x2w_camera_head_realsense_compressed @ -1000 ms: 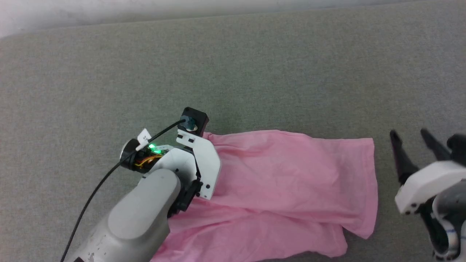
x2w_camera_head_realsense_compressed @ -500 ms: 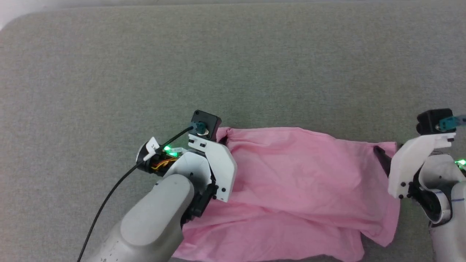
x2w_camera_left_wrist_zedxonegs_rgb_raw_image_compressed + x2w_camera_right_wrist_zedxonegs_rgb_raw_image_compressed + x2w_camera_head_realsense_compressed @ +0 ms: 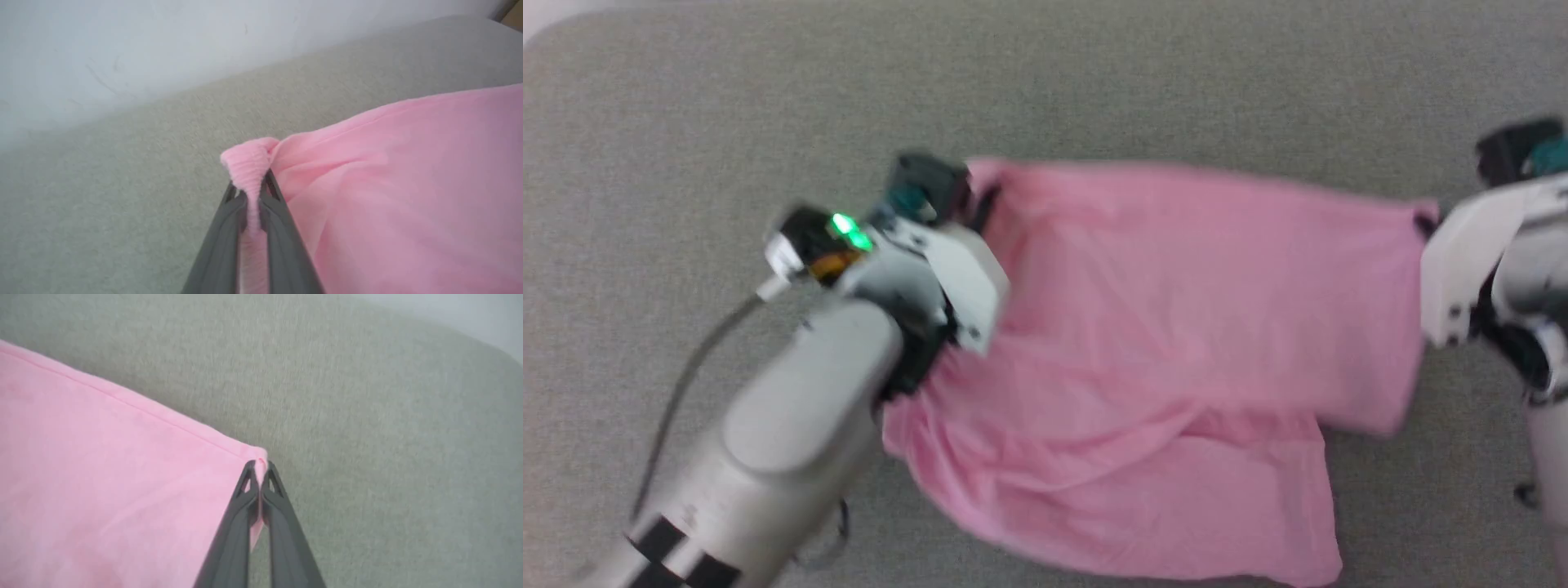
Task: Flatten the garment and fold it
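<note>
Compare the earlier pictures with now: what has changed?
The right gripper, open beside the garment a second ago, moved to its right corner and closed on it. The garment's far edge, slack before, is now drawn straight between both grippers. Unchanged: the left gripper stays shut on the gathered left corner; the near part still lies rumpled on the grey surface.

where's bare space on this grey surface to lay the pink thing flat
Widest free patch: the grey surface beyond the far edge of the garment. Also bare: left of the left gripper. Crowded: between it and the right gripper, where the cloth spans.
</note>
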You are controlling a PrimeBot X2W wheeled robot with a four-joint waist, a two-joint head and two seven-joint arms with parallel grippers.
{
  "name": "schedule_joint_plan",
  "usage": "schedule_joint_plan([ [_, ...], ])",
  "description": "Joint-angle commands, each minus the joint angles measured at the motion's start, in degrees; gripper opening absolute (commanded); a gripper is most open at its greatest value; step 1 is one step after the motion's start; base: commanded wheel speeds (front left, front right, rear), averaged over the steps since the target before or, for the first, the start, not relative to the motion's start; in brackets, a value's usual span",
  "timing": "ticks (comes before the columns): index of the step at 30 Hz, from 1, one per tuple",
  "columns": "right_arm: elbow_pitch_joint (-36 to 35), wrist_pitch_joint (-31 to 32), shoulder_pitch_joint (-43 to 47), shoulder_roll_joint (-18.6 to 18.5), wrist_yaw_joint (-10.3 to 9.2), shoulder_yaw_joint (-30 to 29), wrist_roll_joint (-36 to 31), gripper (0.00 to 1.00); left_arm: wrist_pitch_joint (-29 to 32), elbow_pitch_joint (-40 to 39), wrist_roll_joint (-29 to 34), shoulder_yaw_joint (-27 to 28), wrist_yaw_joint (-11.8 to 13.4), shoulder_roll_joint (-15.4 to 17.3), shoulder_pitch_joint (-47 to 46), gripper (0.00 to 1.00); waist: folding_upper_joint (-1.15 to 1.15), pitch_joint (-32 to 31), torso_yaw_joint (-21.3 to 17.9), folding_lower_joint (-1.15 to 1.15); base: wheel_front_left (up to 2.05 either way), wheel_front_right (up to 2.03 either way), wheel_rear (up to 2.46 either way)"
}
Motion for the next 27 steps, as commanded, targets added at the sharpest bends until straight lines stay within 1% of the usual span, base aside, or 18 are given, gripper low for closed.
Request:
schedule_joint_plan([
  [1, -0.4, -1.0, -3.0, -0.4, -0.06, 0.5, -0.1, 0.0, -1.0, -0.2, 0.9, 1.1, -0.4, 1.2, -2.7, 0.0, 0.0, 0.8, -0.4, 0.0, 0.0, 0.0, 0.0],
  [6, -0.6, -6.0, -16.7, -1.6, -0.06, 3.1, -1.7, 0.0, -4.6, 0.3, 4.6, 5.0, -1.7, 6.7, -14.2, 0.0, 0.0, 4.1, -1.6, 0.0, 0.0, 0.0, 0.0],
  [9, 1.2, -9.6, -25.8, -1.8, -0.06, 4.3, -3.3, 0.0, -6.6, 1.0, 5.9, 8.0, -1.2, 8.8, -21.1, 0.0, 0.0, 6.3, -2.2, 0.0, 0.0, 0.0, 0.0],
  [13, 4.4, -15.0, -37.0, -2.1, -0.06, 6.0, -5.8, 0.0, -8.9, 1.9, 6.9, 11.8, 0.3, 10.3, -29.1, 0.0, 0.0, 8.7, -2.7, 0.0, 0.0, 0.0, 0.0],
  [16, 5.9, -19.4, -44.2, -2.1, -0.06, 6.6, -8.2, 0.0, -11.0, 2.4, 7.7, 13.9, 1.4, 10.9, -34.7, 0.0, 0.0, 10.4, -2.9, 0.0, 0.0, 0.0, 0.0],
  [19, 7.3, -24.6, -50.1, -1.8, -0.06, 6.0, -10.7, 0.0, -14.2, 2.5, 7.2, 16.6, 3.2, 10.2, -38.7, 0.0, 0.0, 11.4, -2.9, 0.0, 0.0, 0.0, 0.0],
  [22, 8.4, -28.6, -53.1, -1.3, -0.06, 5.4, -12.3, 0.0, -17.4, 2.9, 6.5, 18.2, 3.9, 9.4, -40.2, 0.0, 0.0, 11.7, -2.6, 0.0, 0.0, 0.0, 0.0],
  [24, 9.2, -29.4, -52.7, -1.1, -0.06, 5.4, -12.1, 0.0, -18.7, 3.4, 4.9, 18.5, 3.5, 8.3, -38.8, 0.0, 0.0, 11.4, -2.2, 0.0, 0.0, 0.0, 0.0],
  [25, 9.6, -29.1, -51.6, -1.2, -0.06, 5.6, -11.5, 0.0, -19.2, 3.6, 3.4, 18.8, 2.8, 7.4, -37.2, 0.0, 0.0, 11.2, -1.9, 0.0, 0.0, 0.0, 0.0],
  [27, 10.2, -27.9, -47.5, -1.6, -0.06, 6.8, -9.9, 0.0, -20.0, 4.5, 2.0, 17.7, 1.1, 6.8, -33.0, 0.0, 0.0, 10.0, -1.5, 0.0, 0.0, 0.0, 0.0],
])
